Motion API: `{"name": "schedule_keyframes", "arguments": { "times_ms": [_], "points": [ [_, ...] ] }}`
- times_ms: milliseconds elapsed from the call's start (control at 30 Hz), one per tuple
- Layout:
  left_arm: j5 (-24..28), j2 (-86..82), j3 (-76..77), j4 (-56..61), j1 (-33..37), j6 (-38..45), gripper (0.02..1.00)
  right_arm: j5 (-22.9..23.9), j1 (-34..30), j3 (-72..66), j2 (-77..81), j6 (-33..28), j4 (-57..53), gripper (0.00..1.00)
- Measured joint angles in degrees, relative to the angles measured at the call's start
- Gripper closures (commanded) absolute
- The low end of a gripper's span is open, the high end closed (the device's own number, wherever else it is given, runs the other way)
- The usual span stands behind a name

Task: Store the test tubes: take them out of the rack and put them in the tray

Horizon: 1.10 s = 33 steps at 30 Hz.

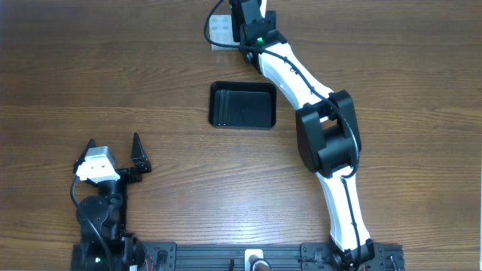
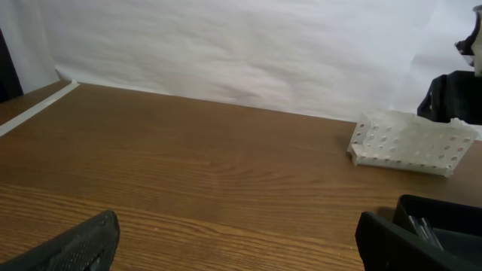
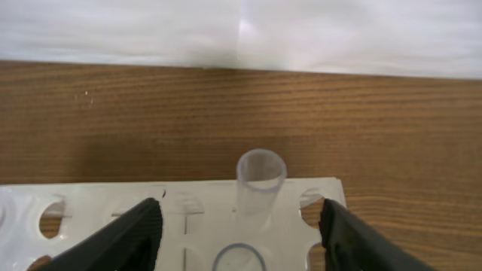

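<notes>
The white test tube rack (image 1: 221,31) stands at the table's far edge. My right gripper (image 1: 242,16) hangs over it. In the right wrist view the right gripper (image 3: 239,212) is open, its fingers (image 3: 124,235) on either side of a clear tube (image 3: 261,183) standing upright in the rack (image 3: 83,222); they are not touching it. A second tube's rim (image 3: 239,257) lies closer to the camera. The black tray (image 1: 242,105) sits mid-table with clear tubes (image 2: 420,226) lying in it. My left gripper (image 1: 114,144) rests open near the left front, holding nothing.
The left wrist view takes in the rack (image 2: 410,143), the tray's corner (image 2: 452,214) and the right arm's dark wrist (image 2: 456,94) over the rack. Bare wooden table spreads to the left and front. A white backdrop rises behind the far edge.
</notes>
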Motion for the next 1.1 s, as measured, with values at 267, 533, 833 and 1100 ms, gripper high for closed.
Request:
{"name": "schedule_keyframes", "arguments": {
  "times_ms": [267,533,833,1100],
  "points": [
    [0.00,0.00,0.00,0.00,0.00,0.02,0.020,0.20,0.76,0.07,0.46,-0.26,0.09,0.630],
    [0.00,0.00,0.00,0.00,0.00,0.02,0.020,0.83,1.31,0.15,0.46,0.00,0.13,0.790],
    [0.00,0.00,0.00,0.02,0.00,0.00,0.018,1.46,1.53,0.42,0.46,-0.07,0.13,0.884],
    [0.00,0.00,0.00,0.00,0.00,0.02,0.020,1.62,1.60,0.44,0.46,0.00,-0.13,0.936]
  ]
}}
